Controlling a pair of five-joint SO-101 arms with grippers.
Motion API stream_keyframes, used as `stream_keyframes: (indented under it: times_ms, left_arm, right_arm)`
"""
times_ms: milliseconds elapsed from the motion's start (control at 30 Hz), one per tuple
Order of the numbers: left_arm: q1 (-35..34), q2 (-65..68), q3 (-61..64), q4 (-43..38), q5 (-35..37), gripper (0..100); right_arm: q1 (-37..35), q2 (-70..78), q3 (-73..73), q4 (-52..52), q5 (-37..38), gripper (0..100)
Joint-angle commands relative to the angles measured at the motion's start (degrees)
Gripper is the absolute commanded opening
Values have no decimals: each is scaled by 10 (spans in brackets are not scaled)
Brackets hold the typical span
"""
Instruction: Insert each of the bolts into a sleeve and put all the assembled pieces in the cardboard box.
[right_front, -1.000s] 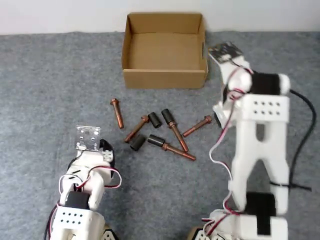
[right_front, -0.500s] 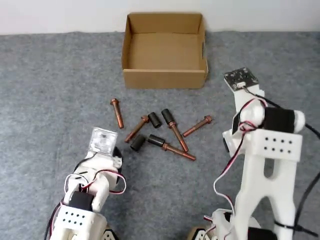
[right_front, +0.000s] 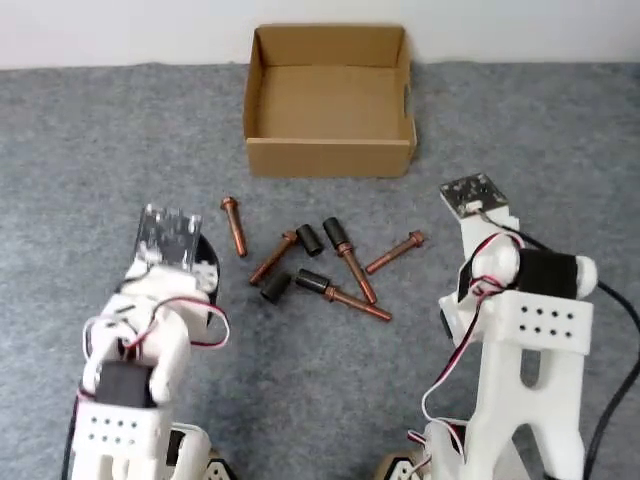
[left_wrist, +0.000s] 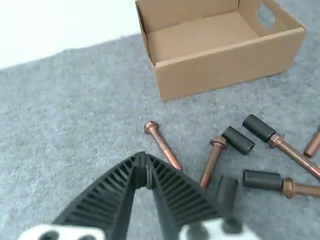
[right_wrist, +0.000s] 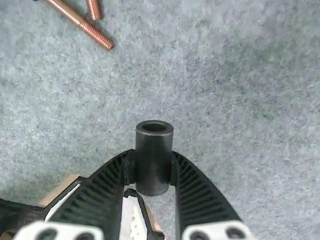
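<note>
A: Well, seems to be the pairing step. Over at the right gripper (right_wrist: 152, 169), clamped on a black sleeve (right_wrist: 154, 150), held upright above the grey carpet (right_wrist: 240, 75), bore open toward the wrist camera.

B: And on the left?

A: Pinched together on nothing at the left gripper (left_wrist: 144, 167), hovering just short of the lone bolt (left_wrist: 162, 147), a little apart from the rest of the scatter.

B: So, calls for what next?

A: Probably parting those fingers (left_wrist: 175, 192), dropping over that bolt's shank, lifting it, then lining the threaded end up with the held sleeve's bore. Needs a square approach; risks catching on the rim otherwise.

B: Anything in the cardboard box (right_front: 330, 158) yet?

A: Nothing inside, judging by the high view. Sits at the far side of the carpet, well apart from both arms. Looks like an early stage, then.

B: And round about?

A: Between arms and box, other bolts (right_front: 395, 252) and loose sleeves (right_front: 309, 239); two more sleeves butted against bolt heads, hard to tell whether seated. Beyond the carpet, just a plain white wall (right_front: 120, 30)
</note>
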Motion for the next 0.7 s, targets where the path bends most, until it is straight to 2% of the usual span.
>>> stream_keyframes:
  times_ms: [0, 233, 433, 667]
  left_arm:
    - [-2, 145, -117, 41, 6, 7]
    - [-5, 406, -328, 118, 4, 8]
    - [0, 549, -444, 98, 13, 6]
    - [-22, 719, -567, 112, 129, 9]
  right_arm:
    - [6, -27, 14, -16, -1, 10]
    - [6, -58, 49, -18, -1, 10]
    - [6, -88, 82, -15, -3, 10]
    - [7, -128, 113, -13, -4, 10]
